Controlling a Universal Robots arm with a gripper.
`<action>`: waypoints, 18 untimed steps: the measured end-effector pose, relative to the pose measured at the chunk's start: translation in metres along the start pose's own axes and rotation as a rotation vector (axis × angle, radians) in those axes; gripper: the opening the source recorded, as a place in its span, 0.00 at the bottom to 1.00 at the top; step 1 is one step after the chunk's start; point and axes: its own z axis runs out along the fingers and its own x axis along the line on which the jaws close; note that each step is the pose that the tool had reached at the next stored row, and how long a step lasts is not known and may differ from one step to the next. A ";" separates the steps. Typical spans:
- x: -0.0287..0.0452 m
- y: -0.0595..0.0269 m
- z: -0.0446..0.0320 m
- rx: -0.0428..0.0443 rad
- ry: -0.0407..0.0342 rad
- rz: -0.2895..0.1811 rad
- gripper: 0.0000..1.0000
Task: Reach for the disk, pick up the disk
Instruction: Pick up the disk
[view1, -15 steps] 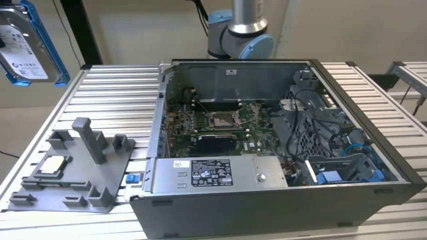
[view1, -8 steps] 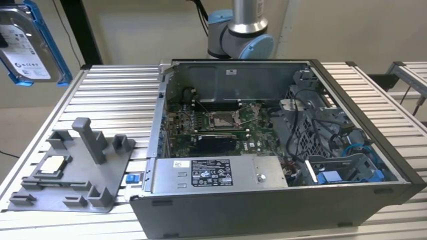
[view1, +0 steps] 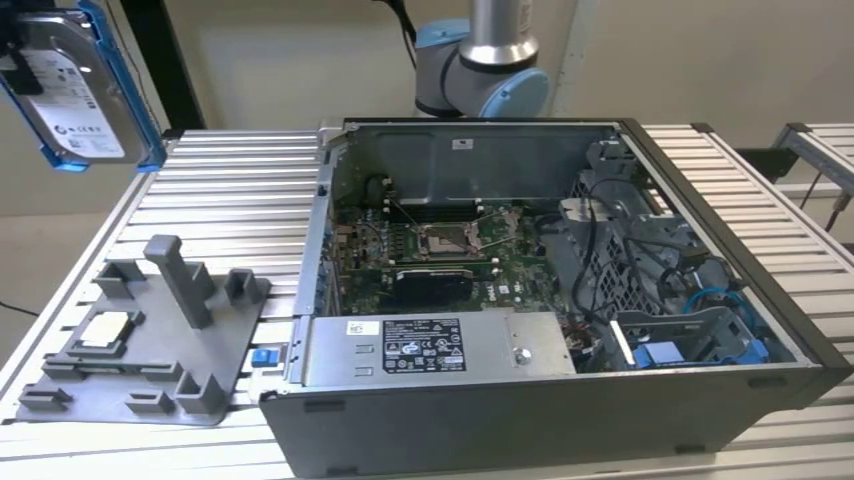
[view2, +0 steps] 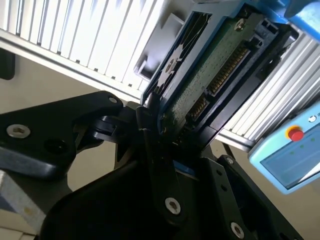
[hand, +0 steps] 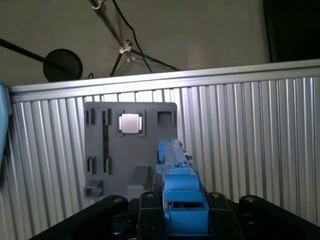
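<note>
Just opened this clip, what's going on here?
The arm's gripper is shut on the disk, a hard drive in blue side rails, and holds it in the air over the slatted table, at the exterior view's left. A grey fixture tray carrying a small square chip lies on the table beside the open computer case.

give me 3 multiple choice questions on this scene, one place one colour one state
1. Where is the disk? A in the computer case; B held above the table; C on the grey fixture
2. Its side rails are: A blue; B red; C yellow
3. The gripper is: A open; B shut on the chip; C shut on the disk
Answers: 1 B, it hangs clear of the table; 2 A, blue rails frame it; 3 C, fingers clamp its edge.
</note>
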 end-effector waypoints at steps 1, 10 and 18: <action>-0.0003 -0.0030 0.0000 -0.0002 0.0000 -0.002 0.00; -0.0028 -0.0290 0.0002 -0.0015 0.0000 -0.022 0.00; -0.0046 -0.0482 0.0003 -0.0024 0.0000 -0.031 0.00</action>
